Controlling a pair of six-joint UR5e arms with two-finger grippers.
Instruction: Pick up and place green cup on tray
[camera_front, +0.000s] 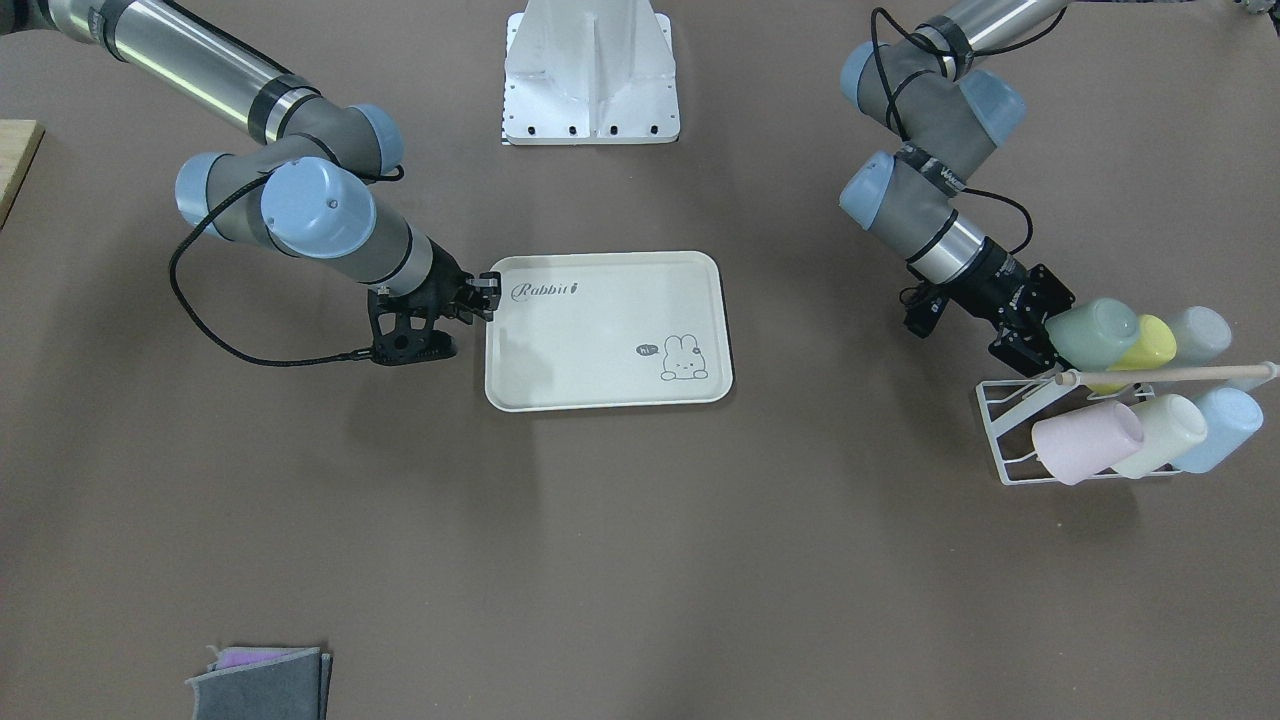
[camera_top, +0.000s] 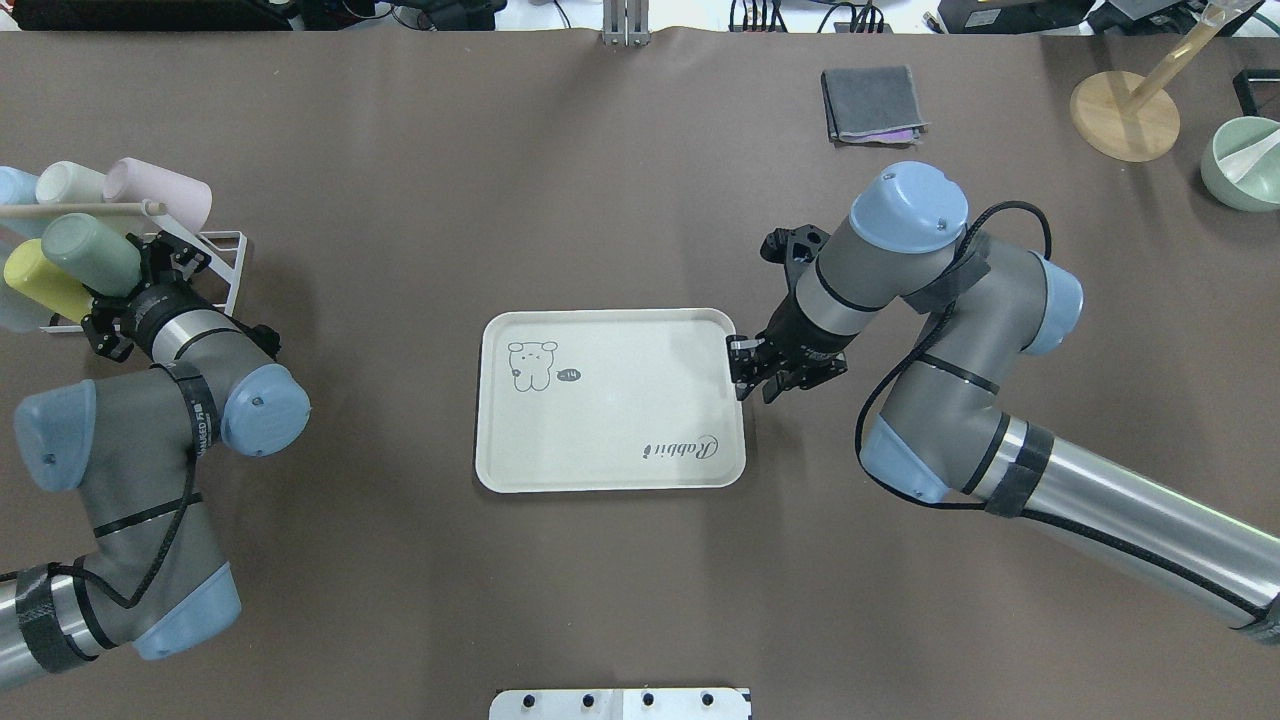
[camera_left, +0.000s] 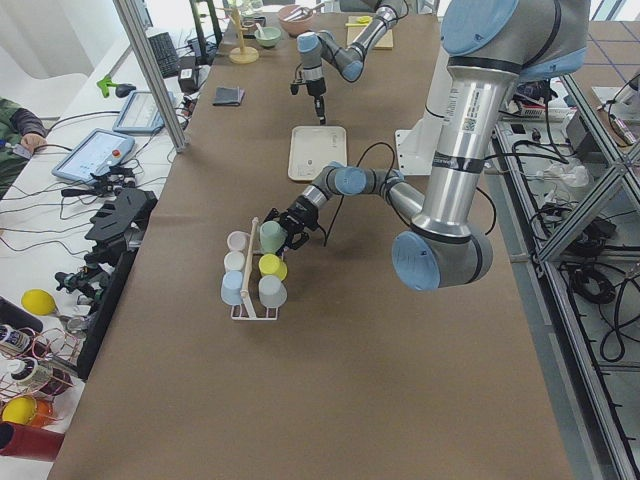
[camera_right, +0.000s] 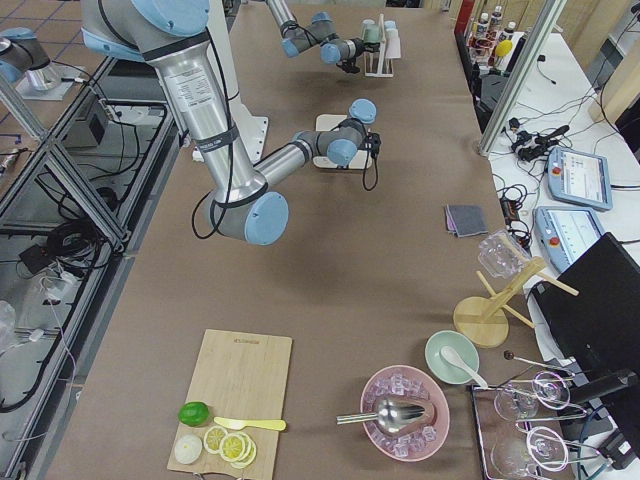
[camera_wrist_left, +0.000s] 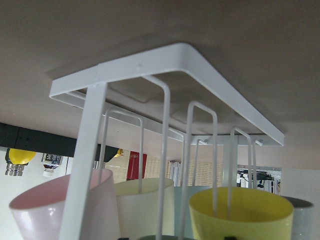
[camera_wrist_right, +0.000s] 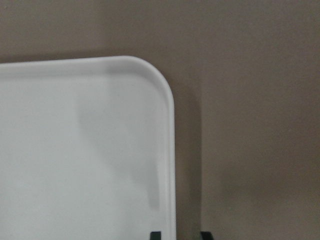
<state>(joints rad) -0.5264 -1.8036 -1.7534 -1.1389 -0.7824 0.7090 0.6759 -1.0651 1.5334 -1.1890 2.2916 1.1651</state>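
The green cup (camera_front: 1095, 332) lies tilted on the white wire rack (camera_front: 1008, 445) among pink, cream, yellow and blue cups; it also shows in the overhead view (camera_top: 90, 252). My left gripper (camera_front: 1045, 345) is at its mouth end and grips the cup; the left wrist view shows only a green sliver (camera_wrist_left: 165, 237). The cream tray (camera_front: 610, 330) with "Rabbit" script lies flat mid-table. My right gripper (camera_top: 745, 372) is low at the tray's edge, its fingertips (camera_wrist_right: 155, 235) straddling the rim near a corner and opening.
A wooden rod (camera_front: 1170, 375) runs across the rack's top. Folded grey cloths (camera_top: 872, 103) lie at the far side. A round wooden stand (camera_top: 1125, 115) and a green bowl (camera_top: 1243, 162) are far right. The white base plate (camera_front: 592, 75) is by the robot.
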